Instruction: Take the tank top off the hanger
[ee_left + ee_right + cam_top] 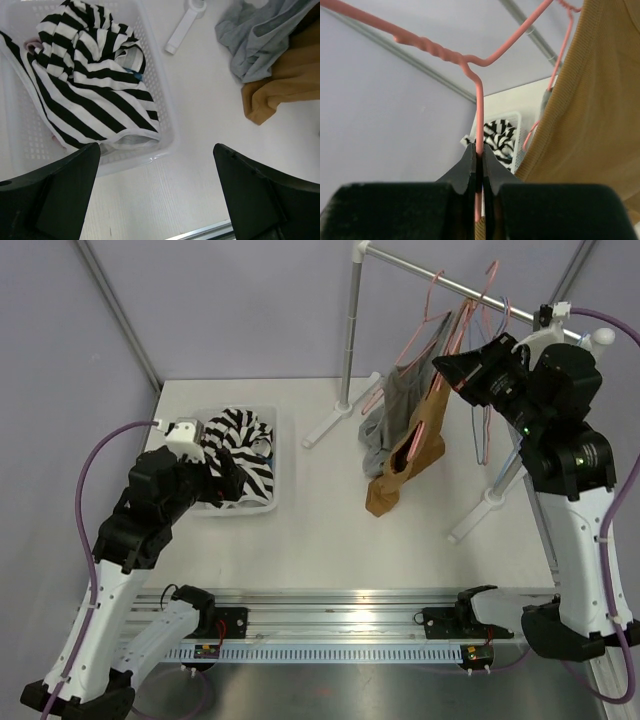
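The right pincer point(477, 152) is clamped on the thin wire of a pink hanger point(479, 100), probably to steady it so the garment can slide free. The mustard tank top point(410, 455) hangs at the upper right of the overhead view, drooping to the table point(330, 530). The left pincer point(156, 152) moves with fingers spread wide over the white basket point(170, 135) holding a striped garment point(90, 85).

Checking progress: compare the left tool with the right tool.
The left tool is wide open and empty; the right tool is shut on the pink hanger. The left tool hangs low by the basket holding the striped top; the right tool is up at the rack beside the tan top. Both are black.
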Robot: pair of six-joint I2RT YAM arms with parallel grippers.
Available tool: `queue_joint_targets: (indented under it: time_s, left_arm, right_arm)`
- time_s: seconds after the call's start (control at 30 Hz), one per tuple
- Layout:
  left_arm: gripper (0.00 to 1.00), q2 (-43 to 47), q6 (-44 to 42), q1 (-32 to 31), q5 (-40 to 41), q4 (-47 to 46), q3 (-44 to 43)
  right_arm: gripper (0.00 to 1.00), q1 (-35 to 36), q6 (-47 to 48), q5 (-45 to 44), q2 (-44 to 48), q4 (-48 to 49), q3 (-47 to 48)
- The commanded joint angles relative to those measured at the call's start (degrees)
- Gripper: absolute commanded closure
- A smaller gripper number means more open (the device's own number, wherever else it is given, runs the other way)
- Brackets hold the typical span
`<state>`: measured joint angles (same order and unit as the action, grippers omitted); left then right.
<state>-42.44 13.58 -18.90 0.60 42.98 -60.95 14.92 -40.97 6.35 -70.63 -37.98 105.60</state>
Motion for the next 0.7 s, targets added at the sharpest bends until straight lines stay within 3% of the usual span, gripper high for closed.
queue_joint_targets:
  time_s: [0.0,0.13,0.27,0.43,0.67]
  left_arm:
    - [0.01,-1.42,0.57,-0.70,-6.48,-2.20,-6.19]
    - [0.01,-3.18,0.74,-1.49,-13.68,-4.74,-12.25]
    - [0.01,-5.02,2.15,-3.94,-20.72,-13.00,-16.99]
    - [0.01,-6.43,2.15,-7.91,-21.17,-23.00,-19.38]
    - [0.01,-11.00,0.92,-11.42,-17.39,-29.62,-21.75]
  right_arm:
    - [1.00,0.38,1.50,10.24,5.14,1.60,1.18]
    - [1.00,0.38,2.12,19.65,6.82,-0.52,2.68]
    - [1.00,0.38,0.90,30.98,6.48,-0.43,7.05]
    - [1.00,0.46,-5.51,45.38,4.80,5.44,8.57]
    - [1.00,0.38,-7.45,49.89,5.15,9.49,-0.74]
